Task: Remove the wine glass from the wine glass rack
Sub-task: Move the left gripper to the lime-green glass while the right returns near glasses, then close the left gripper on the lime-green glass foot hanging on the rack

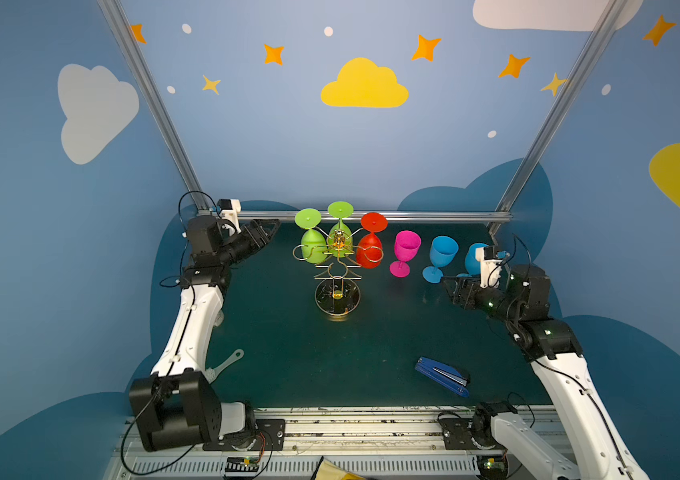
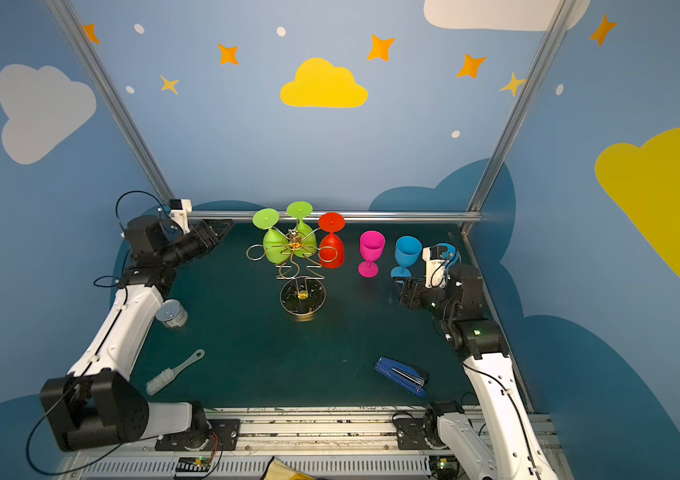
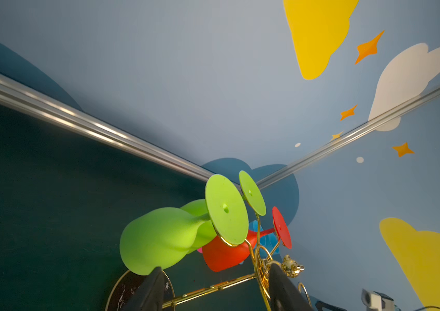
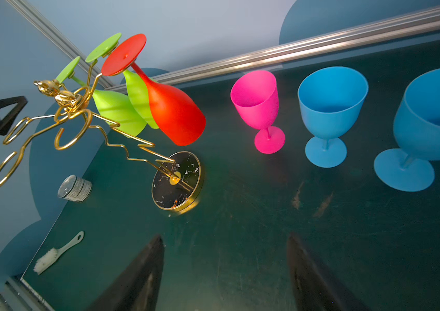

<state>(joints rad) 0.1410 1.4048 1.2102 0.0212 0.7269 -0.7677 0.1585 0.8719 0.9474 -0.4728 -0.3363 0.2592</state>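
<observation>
The gold wire wine glass rack [image 1: 337,266] [image 2: 300,270] stands at the middle back on its round dark base [image 4: 177,180]. Two green wine glasses [image 1: 313,247] [image 3: 159,237] and a red one [image 1: 369,249] [image 4: 175,115] hang upside down from it. My left gripper [image 1: 273,226] [image 3: 216,268] hovers open just left of the rack, level with the green glasses, touching nothing. My right gripper [image 1: 448,286] [image 4: 225,236] is open and empty, high over the mat to the right of the rack.
A pink glass [image 1: 406,245] and two blue glasses [image 1: 443,251] [image 4: 434,126] stand upright right of the rack, the far one partly behind my right wrist. A blue stapler [image 1: 442,376], a brush [image 2: 172,374] and a tin can [image 2: 172,313] lie nearer. A metal rail [image 1: 413,216] borders the back.
</observation>
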